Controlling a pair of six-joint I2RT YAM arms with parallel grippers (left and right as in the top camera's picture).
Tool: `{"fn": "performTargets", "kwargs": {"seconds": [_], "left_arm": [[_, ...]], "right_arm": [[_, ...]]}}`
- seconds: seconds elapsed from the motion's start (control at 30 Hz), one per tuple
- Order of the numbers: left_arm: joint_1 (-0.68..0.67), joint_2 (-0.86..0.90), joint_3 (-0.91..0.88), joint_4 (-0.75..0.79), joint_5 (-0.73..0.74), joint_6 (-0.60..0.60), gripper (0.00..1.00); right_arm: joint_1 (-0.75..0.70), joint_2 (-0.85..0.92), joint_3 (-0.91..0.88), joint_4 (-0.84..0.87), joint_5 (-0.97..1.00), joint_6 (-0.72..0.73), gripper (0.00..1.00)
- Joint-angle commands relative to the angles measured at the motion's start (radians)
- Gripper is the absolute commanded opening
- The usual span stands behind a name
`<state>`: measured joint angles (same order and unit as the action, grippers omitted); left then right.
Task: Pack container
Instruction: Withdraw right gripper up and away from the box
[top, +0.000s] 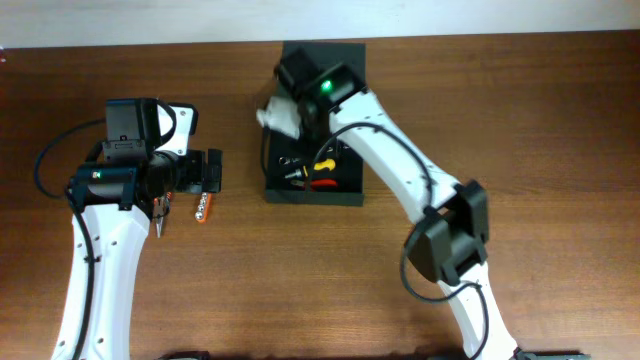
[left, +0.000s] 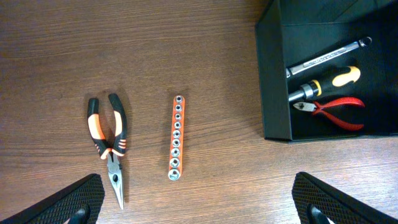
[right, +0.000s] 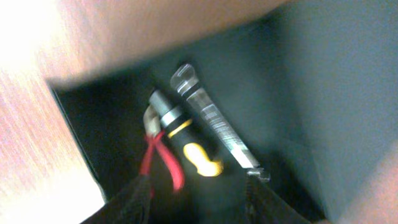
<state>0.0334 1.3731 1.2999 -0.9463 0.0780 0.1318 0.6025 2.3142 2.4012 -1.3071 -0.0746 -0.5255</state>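
The dark container (top: 312, 193) stands open at the table's far middle, its lid (top: 325, 52) laid back. Inside lie a silver wrench (left: 326, 56), a yellow-and-black screwdriver (left: 323, 83) and red cutters (left: 336, 110). My right gripper (right: 199, 202) is open and empty, moving fast well above these tools and the container (right: 298, 93); the view is blurred. My left gripper (left: 199, 208) is wide open and empty over the bare table, left of the container wall (left: 273, 74). It also shows in the overhead view (top: 205, 172).
Orange-and-black needle-nose pliers (left: 107, 140) and an orange socket rail (left: 176, 137) lie side by side on the table left of the container. They are just in front of my left gripper in the overhead view: pliers (top: 160, 212), rail (top: 202, 207).
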Motion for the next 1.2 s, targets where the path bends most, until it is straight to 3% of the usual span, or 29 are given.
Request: {"fn": "performTargets", "kwargs": {"seconds": [0.0, 0.2, 0.43, 0.67, 1.03, 1.17], "left_arm": [[0.004, 0.007, 0.012, -0.002, 0.008, 0.016, 0.99], [0.004, 0.059, 0.012, -0.052, 0.008, 0.016, 0.99], [0.004, 0.283, 0.012, -0.082, 0.0, -0.027, 1.0], [0.004, 0.453, 0.012, -0.058, -0.042, -0.049, 1.0], [0.075, 0.47, 0.021, -0.074, -0.081, -0.048, 0.99], [0.177, 0.47, 0.021, -0.08, 0.023, 0.032, 0.98]], "right_arm": [[-0.073, -0.142, 0.175, -0.028, 0.034, 0.241, 0.51], [-0.284, -0.182, 0.31, -0.121, -0.004, 0.475, 0.65], [-0.56, -0.179, 0.265, -0.231, -0.135, 0.572, 0.65], [-0.708, -0.179, 0.197, -0.257, -0.244, 0.571, 0.98], [-0.727, -0.179, 0.133, -0.253, -0.243, 0.571, 0.99], [-0.727, -0.179, 0.078, -0.248, -0.24, 0.571, 0.99]]}}
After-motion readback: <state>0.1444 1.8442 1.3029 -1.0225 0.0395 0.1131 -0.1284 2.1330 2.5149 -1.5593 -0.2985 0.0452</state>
